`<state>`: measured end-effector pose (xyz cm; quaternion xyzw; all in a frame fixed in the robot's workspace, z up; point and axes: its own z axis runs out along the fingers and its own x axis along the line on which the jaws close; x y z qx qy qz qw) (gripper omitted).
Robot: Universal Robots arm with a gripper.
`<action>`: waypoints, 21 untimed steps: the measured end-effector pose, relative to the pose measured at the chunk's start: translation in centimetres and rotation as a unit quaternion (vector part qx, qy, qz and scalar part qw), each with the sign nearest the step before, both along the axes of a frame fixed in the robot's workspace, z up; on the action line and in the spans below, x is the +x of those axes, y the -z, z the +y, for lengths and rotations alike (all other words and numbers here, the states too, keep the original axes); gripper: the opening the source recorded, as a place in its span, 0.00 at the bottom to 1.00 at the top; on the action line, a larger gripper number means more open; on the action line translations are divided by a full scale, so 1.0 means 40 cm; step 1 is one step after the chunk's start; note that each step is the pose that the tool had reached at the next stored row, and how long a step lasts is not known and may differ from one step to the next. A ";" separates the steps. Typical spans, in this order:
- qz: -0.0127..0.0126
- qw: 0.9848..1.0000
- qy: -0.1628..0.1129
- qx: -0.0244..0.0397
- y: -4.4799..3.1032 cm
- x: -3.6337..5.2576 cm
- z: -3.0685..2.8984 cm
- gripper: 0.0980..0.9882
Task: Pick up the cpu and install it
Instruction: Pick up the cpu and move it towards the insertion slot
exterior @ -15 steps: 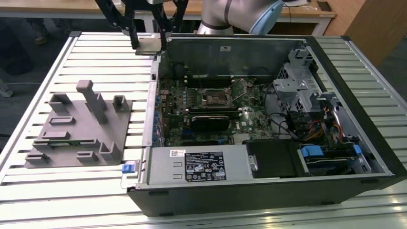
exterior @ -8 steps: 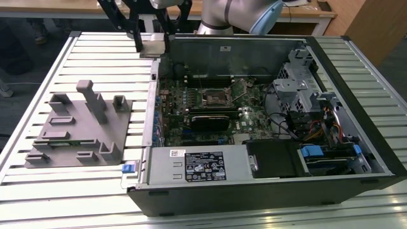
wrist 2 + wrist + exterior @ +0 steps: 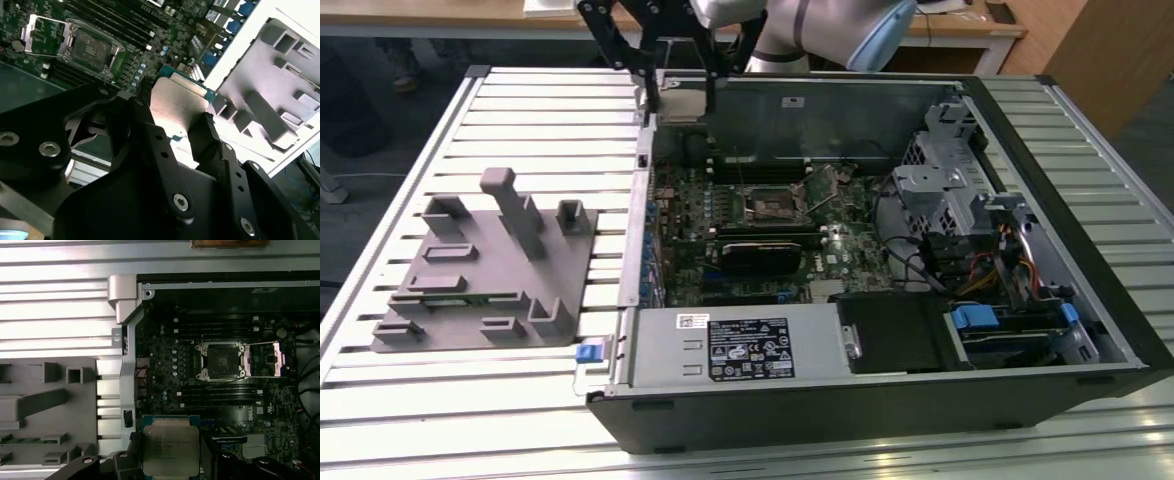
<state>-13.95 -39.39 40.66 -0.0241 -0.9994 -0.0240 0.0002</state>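
Note:
The cpu (image 3: 170,444), a flat square chip with a silver metal top and green rim, is clamped between my two black fingers. My gripper (image 3: 678,98) hangs shut on it over the far corner of the open computer case, toward the exterior view's left. The second wrist view shows the cpu (image 3: 177,100) edge-on between the fingers (image 3: 142,120). The motherboard socket (image 3: 771,205) lies open in the middle of the board, its metal lid (image 3: 267,360) flipped aside. Both wrist views show the socket (image 3: 90,47) some way off from the held chip.
A grey plastic tray (image 3: 467,290) with upright blocks stands on the slatted table at the exterior view's left. The case wall (image 3: 640,200) runs between tray and motherboard. Drive cages and cables (image 3: 987,240) fill the case's right side; a power supply (image 3: 734,345) sits at its near edge.

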 end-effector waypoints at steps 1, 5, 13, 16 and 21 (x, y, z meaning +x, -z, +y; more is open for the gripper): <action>0.000 1.000 0.000 0.000 0.001 0.010 0.003 0.50; -0.001 1.000 0.000 0.000 0.004 0.044 0.015 0.50; -0.001 1.000 0.000 0.001 0.004 0.109 0.033 0.50; -0.001 1.000 0.000 0.001 0.004 0.134 0.037 0.50; -0.001 1.000 0.000 0.001 0.005 0.173 0.044 0.50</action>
